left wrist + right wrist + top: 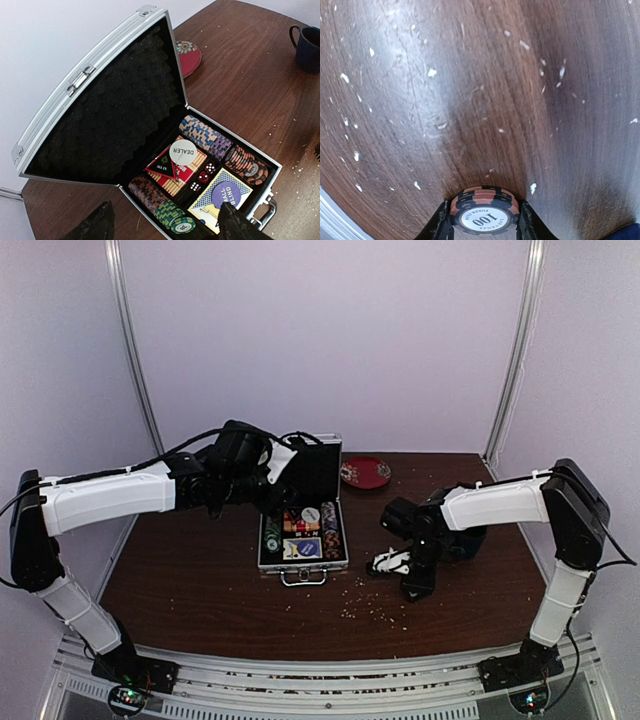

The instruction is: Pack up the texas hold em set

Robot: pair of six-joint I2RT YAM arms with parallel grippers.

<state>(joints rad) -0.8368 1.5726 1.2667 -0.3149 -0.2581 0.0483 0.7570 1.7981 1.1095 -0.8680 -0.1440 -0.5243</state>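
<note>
Right wrist: right tool (483, 223) clamped on "100" chips (485, 201) (left tool (167, 227) apart near "DEALER" button (183, 151)).

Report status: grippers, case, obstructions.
Left gripper open above open case. Right gripper shut on chip stack. Mug, plate right of case.

You are working in a robot test cell, a lab bench rather than a home or shop. Beyond your left gripper (278, 495) and your right gripper (417, 585) stand plain pale wall panels (330, 330), joined at the corners by upright metal rails (134, 340). Under both grippers lies a dark wood-grain table (200, 585) flecked with pale crumbs (372, 610). Behind the grippers, at the near edge, your arm bases are bolted to a ribbed metal frame (320, 680), and a small circuit board (127, 698) with lit indicator lights sits by each base.
</note>
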